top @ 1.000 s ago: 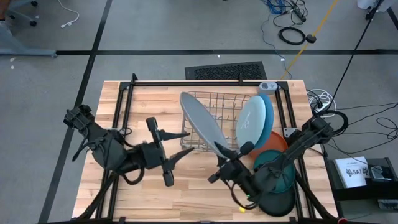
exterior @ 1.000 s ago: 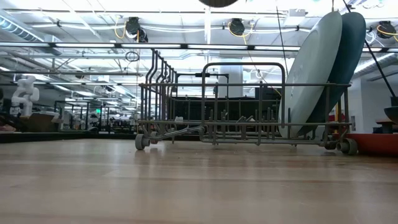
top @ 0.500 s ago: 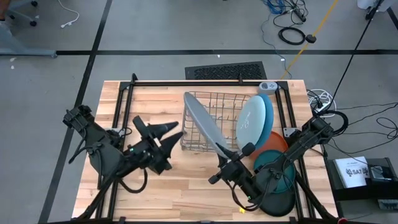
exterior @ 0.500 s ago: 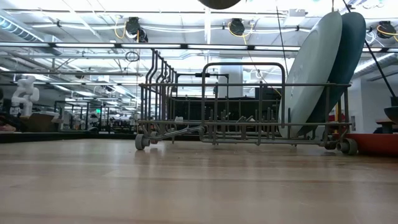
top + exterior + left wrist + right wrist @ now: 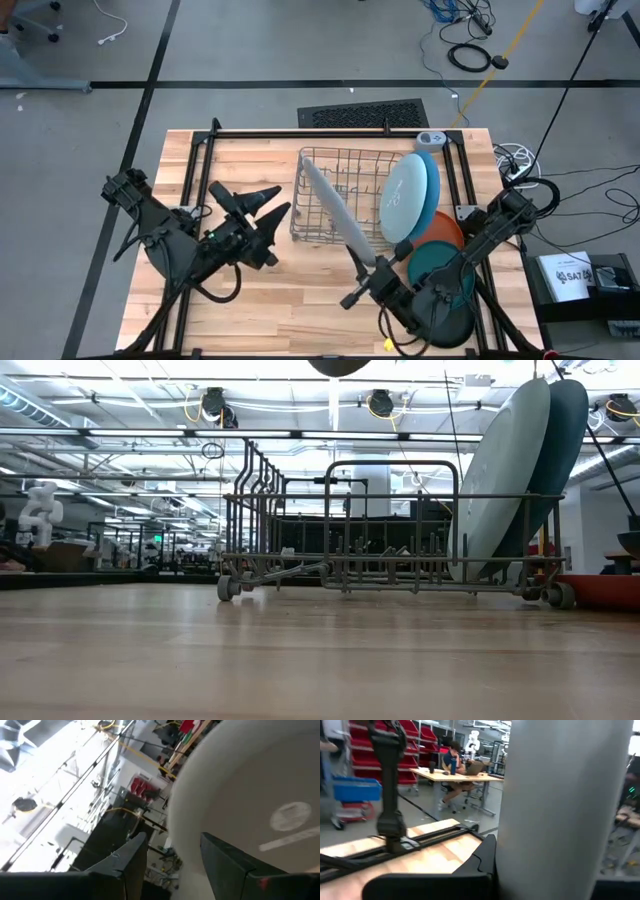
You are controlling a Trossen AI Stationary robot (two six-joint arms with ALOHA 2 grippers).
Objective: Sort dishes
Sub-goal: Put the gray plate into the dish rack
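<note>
Two arms are working over the wooden table (image 5: 200,310) in the high view. At left of centre, the left gripper (image 5: 268,200) is hovering with its fingers spread and nothing between them, pointing right toward the wire dish rack (image 5: 345,180). At the middle, the grey plate (image 5: 338,212) is standing on edge, slanting across the rack's left side, while the right gripper (image 5: 372,275) at lower centre is pinching its lower rim. Farther right, the pale blue plate (image 5: 404,196) and blue plate (image 5: 432,195) are leaning in the rack; the orange plate (image 5: 448,229), teal plate (image 5: 448,272) and black plate (image 5: 450,328) are lying at lower right.
</note>
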